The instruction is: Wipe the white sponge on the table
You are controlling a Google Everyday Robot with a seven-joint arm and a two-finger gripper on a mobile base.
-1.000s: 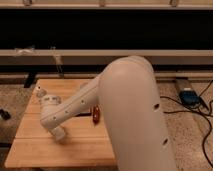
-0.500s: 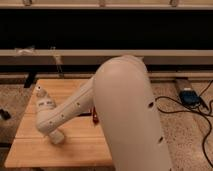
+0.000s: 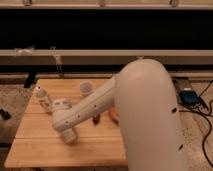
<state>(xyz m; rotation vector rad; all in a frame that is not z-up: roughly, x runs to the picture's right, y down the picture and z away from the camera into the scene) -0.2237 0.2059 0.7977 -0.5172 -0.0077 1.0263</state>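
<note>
Step in hand: wiping stroke, judged under way; pincer [image 3: 69, 136] pressed together, low against near-left part of desk [image 3: 35, 150]; white sponge not seen, presumably hidden beneath pincer. Next move: steady downward pressure and a sideways sweep, clear of white bottle [image 3: 42, 98] at far left and cup [image 3: 86, 88] farther back. Arm [image 3: 90, 107]: stretched leftward from near right; forearm sloping down; wrist bent toward desk.

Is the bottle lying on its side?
No, the bottle stands upright at the table's left edge; the gripper is low near the front.
</note>
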